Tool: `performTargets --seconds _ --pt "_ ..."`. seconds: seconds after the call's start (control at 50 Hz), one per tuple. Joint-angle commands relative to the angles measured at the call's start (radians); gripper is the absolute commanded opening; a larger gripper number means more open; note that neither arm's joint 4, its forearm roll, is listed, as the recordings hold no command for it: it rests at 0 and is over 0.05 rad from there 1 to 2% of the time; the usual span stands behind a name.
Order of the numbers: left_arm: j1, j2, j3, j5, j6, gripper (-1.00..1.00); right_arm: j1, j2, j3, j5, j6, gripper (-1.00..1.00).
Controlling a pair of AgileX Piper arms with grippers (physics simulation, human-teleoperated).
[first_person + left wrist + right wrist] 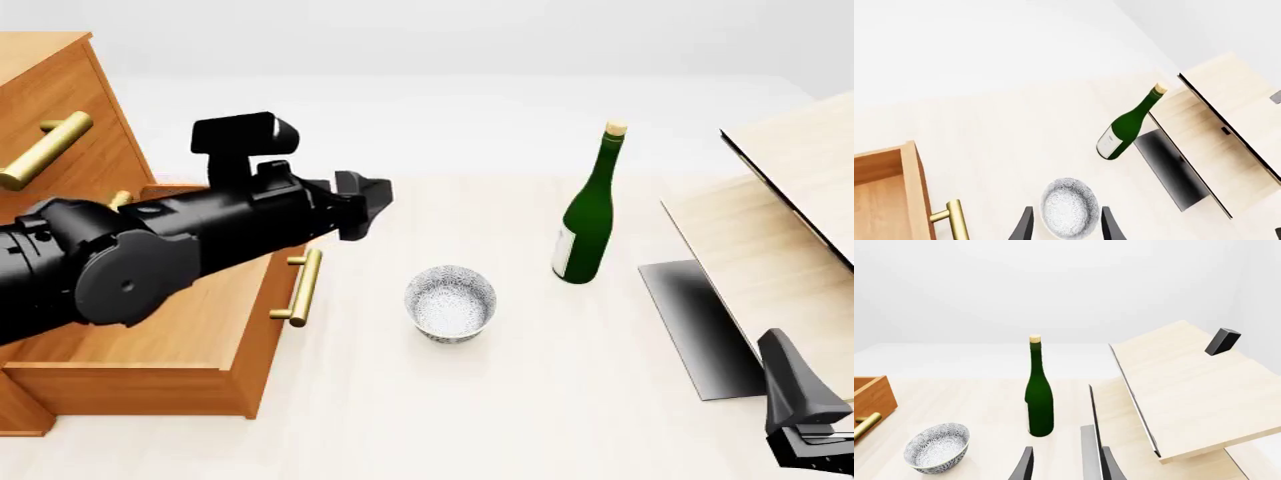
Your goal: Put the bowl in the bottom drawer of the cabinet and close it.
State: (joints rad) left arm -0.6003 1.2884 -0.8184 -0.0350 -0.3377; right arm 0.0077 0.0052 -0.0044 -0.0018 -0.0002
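The counter (534,420) is plain white, with a plain white backdrop behind it. Nearest in the front view, the right gripper (1066,467) sits low at the right corner, idle; its wrist view shows the jaws apart with nothing between them. The left arm (147,250) crosses in from the left above the bottom drawer (160,340), which stands pulled out of the cabinet (54,110), its brass handle (303,287) facing the bowl. The drawer's inside, as far as it shows, is bare wood.

The bowl (451,302) stands upright on the counter just right of that handle, apart from it and outside the drawer. The left gripper (1066,227) hangs above and left of the bowl; in its wrist view the two fingers (1024,227) frame the bowl on either side, jaws spread wide, and whether they touch the rim I cannot tell.

Further back and to the right, a green bottle (587,215) with a cork and white label stands upright. Beyond it on the right, a pale wood box (787,200) with a dark panel (694,325) sits tilted at the counter's edge.
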Motion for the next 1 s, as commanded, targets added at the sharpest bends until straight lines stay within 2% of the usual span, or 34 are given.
performTargets --seconds 0.02,0.46,0.54,1.0 --pt "0.005 0.053 -0.003 -0.044 -0.031 1.00 0.000 0.000 0.000 0.000 0.000 1.00" --pt "0.036 0.164 -0.054 -0.074 -0.077 1.00 0.000 0.000 0.000 0.000 0.000 1.00" --pt "0.034 0.182 -0.055 -0.092 -0.113 1.00 0.000 0.000 0.000 0.000 0.000 1.00" --pt "0.052 0.288 -0.061 -0.135 -0.180 1.00 0.000 0.000 0.000 0.000 0.000 1.00"
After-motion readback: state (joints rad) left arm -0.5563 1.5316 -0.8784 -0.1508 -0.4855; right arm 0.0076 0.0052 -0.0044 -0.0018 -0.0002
